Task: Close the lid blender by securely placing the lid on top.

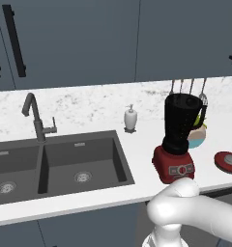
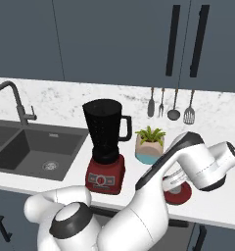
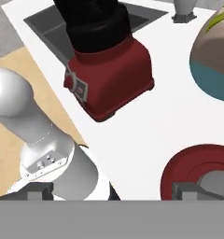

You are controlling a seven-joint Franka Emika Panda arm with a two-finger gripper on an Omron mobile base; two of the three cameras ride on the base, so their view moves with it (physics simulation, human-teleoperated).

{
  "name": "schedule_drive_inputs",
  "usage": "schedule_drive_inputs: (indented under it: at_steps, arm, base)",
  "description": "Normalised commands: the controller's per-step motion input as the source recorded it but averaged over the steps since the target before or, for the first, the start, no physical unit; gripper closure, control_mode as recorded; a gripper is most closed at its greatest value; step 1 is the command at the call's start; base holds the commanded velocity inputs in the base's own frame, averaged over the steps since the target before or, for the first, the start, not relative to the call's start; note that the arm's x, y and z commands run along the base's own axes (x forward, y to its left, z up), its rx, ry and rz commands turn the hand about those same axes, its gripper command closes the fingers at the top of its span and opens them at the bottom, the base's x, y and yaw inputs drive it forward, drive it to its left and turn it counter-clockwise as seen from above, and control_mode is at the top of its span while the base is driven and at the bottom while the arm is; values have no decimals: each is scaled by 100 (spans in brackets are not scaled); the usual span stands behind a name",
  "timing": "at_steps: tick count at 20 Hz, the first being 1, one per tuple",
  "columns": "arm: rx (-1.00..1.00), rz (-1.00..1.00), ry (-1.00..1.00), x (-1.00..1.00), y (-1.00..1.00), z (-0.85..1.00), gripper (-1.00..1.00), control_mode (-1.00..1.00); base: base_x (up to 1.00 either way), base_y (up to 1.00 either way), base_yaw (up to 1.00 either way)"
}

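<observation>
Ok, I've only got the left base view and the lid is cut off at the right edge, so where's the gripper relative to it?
Observer: In the right base view the gripper hangs over the lid, which lies flat on the counter right of the blender.
Operator: Is it centred on the knob?
Observer: No. In the hand view the knob sits by one fingertip, not midway between the two.
Operator: Is it holding anything?
Observer: No. The fingers stand wide apart with nothing gripped between them.

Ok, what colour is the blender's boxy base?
Red, below the dark near-black jar; the boxy blender base shows best in the hand view.
</observation>
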Motion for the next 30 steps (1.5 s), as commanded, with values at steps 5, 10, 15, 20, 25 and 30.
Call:
schedule_drive_inputs:
  at_steps: [5, 10, 15, 20, 25, 30]
  arm:
    - [-9, 7, -4, 21, -12, -40, -100, -100]
    - [-6, 7, 0, 13, -29, -22, -100, -100]
    - [-2, 8, 0, 15, -18, -14, -100, -100]
    - [0, 8, 0, 18, -7, -14, -100, -100]
    - [0, 5, 0, 19, 0, -19, -100, -100]
    - [0, 4, 0, 26, 0, -19, -100, -100]
  base:
    - [0, 0, 0]
    - [0, 0, 0]
    - [0, 0, 0]
    - [0, 0, 0]
    - [0, 0, 0]
    - [0, 0, 0]
